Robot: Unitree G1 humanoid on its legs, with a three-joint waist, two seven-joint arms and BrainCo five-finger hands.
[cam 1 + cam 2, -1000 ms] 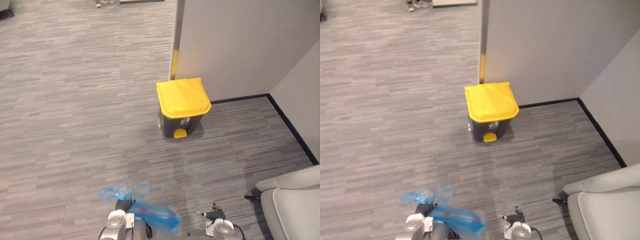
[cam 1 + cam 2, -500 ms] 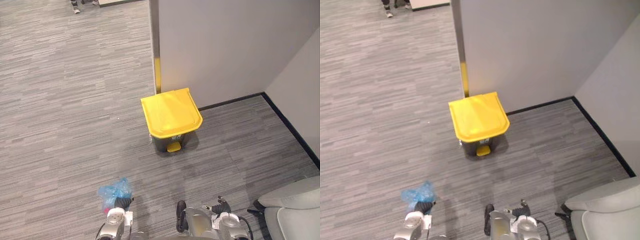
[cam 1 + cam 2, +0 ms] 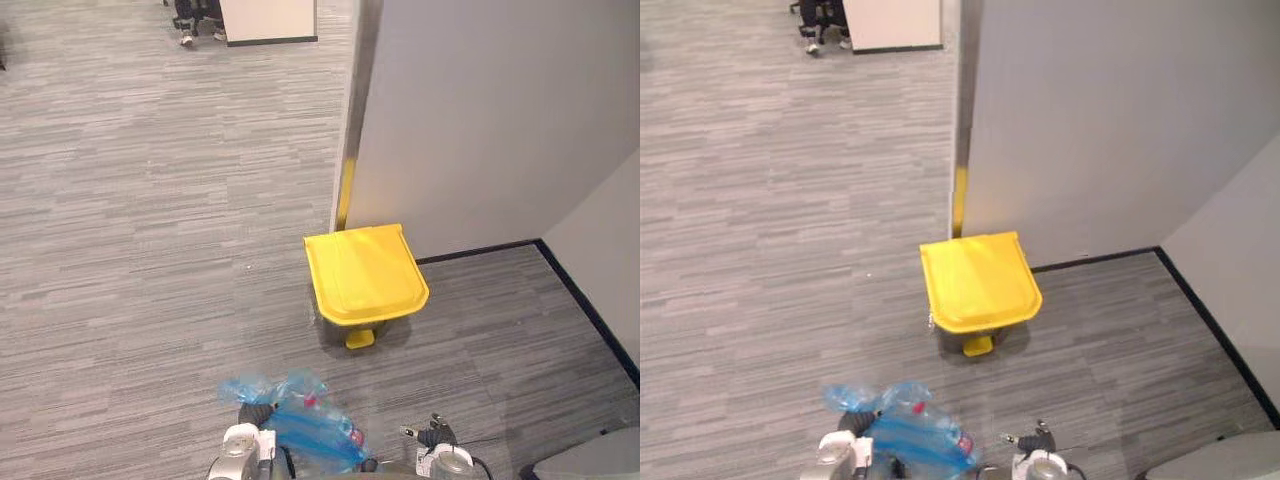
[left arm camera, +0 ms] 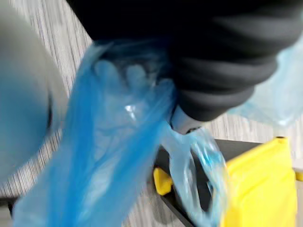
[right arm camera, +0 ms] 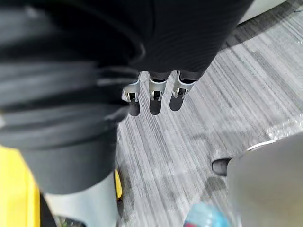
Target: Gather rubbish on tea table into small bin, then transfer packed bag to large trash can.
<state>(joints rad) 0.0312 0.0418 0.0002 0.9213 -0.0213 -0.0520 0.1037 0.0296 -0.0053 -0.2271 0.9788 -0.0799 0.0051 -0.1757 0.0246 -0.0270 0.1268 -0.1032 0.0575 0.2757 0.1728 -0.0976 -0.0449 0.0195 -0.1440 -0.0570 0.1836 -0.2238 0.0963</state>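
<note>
The blue bag (image 3: 305,430) is gripped at its bunched neck by the curled fingers of the left hand (image 4: 218,66), its long axis laid from ten to four o'clock. The large trash can (image 3: 365,275) is seen at twelve, well apart. The fingers of the right hand (image 5: 156,90) are held straight, empty.

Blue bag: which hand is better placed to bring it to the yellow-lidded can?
Left. The left hand grips the blue bag, and the trash can stands ahead with its lid closed. The right hand hangs open and empty.

The bag (image 3: 305,425) was thin, crinkled, translucent blue plastic; trash can lid (image 3: 365,272) smooth yellow plastic; floor (image 3: 150,200) matt carpet.
</note>
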